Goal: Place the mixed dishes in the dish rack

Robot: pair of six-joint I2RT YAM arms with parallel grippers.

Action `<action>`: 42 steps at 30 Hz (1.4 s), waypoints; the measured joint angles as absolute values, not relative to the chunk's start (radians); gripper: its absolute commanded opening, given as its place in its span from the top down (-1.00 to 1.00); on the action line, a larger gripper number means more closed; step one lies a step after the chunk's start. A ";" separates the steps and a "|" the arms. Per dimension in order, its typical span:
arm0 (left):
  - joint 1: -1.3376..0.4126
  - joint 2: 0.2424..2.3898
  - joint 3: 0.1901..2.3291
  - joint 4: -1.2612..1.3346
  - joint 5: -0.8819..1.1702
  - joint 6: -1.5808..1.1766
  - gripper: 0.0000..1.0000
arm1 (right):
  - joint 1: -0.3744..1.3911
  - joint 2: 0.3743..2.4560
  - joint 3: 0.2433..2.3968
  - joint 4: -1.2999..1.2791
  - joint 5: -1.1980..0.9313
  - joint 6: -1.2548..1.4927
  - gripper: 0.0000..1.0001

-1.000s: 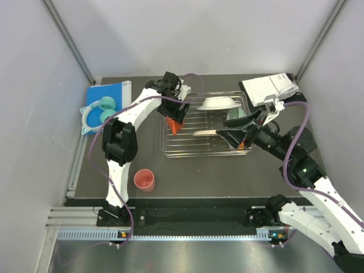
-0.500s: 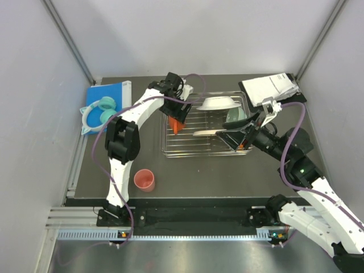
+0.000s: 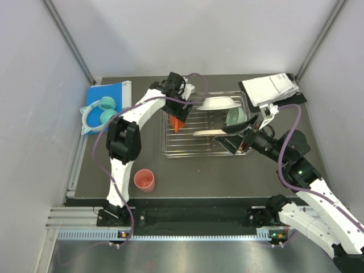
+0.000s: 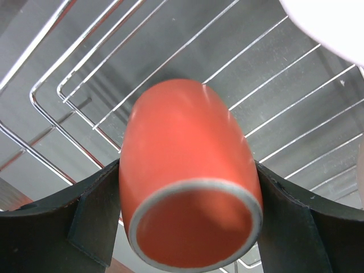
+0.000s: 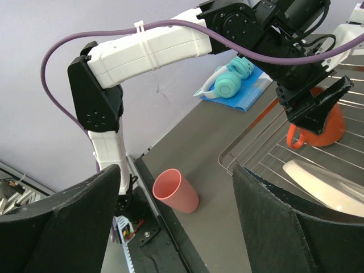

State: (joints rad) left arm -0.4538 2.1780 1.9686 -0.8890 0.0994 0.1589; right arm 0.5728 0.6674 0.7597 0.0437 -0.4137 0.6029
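Left arm (image 3: 143, 106) outstretched, mug (image 4: 186, 182) over rack (image 3: 187, 145)

rack (image 3: 187, 145) at centre of counter (image 3: 187, 176); mug (image 3: 178, 124) at its left end; cup (image 3: 144, 180) on counter, front-left of rack.

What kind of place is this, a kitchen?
Probably a robot lab test cell, not a kitchen: left arm and right arm bolted at a dark table, plain grey walls around it, and a dish rack with no sink in view.
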 measured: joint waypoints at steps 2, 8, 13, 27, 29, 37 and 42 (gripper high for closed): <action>-0.456 2.178 1.968 -0.883 0.094 0.161 -0.23 | 0.572 0.668 0.760 0.044 -0.417 0.604 -0.61; -0.459 2.170 1.956 -0.877 0.089 0.161 -0.90 | 0.572 0.670 0.760 0.044 -0.431 0.603 -0.65; -0.459 2.142 1.922 -0.875 0.090 0.160 -0.98 | 0.572 0.676 0.760 0.043 -0.436 0.600 -0.76; -0.460 2.074 1.921 -0.868 0.088 0.160 -0.98 | 0.572 0.683 0.760 0.030 -0.441 0.570 -0.84; -0.460 2.074 1.928 -0.868 0.084 0.160 -0.98 | 0.572 0.684 0.761 0.026 -0.441 0.567 -0.85; -0.461 2.069 1.931 -0.837 0.034 0.183 -0.98 | 0.572 0.697 0.761 0.017 -0.442 0.561 -0.84; -0.462 2.051 1.929 -0.810 -0.004 0.195 -0.98 | 0.572 0.698 0.761 0.018 -0.442 0.561 -0.84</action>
